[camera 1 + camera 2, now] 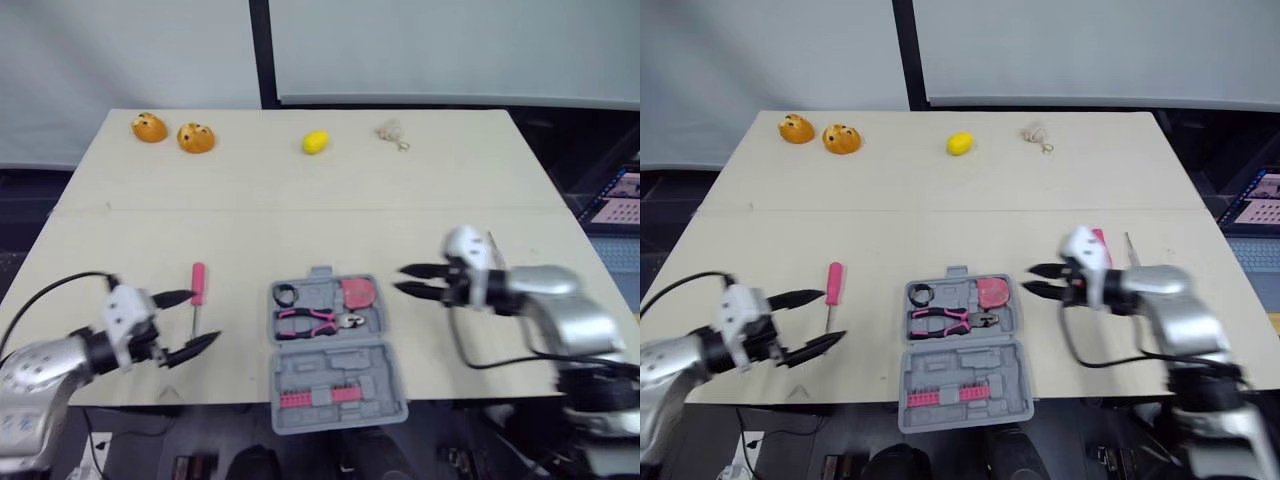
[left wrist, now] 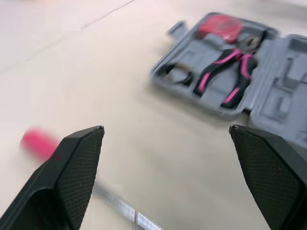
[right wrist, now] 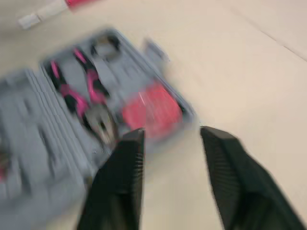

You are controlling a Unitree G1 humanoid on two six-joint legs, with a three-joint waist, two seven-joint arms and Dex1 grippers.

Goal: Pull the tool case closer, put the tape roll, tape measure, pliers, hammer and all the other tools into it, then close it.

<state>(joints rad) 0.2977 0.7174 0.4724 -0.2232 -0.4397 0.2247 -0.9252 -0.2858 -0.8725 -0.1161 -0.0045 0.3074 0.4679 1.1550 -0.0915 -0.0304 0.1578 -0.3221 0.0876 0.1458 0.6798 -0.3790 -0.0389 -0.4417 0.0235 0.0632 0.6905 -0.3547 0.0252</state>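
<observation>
Open tool case (image 1: 335, 372) between left claw (image 1: 202, 320) and right claw (image 1: 400, 280) — both spread

Table (image 1: 300, 205): tool case (image 1: 335, 385), screwdriver (image 1: 197, 288), lemon (image 1: 315, 142)

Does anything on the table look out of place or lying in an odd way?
The open tool case looks odd: its near end juts past the table's front edge. A pink-handled screwdriver lies outside it, to its left.

bright, even light, faint soft shadows on the table (image 1: 300, 225); tool case (image 2: 283, 81) motion-blurred in wrist views.
</observation>
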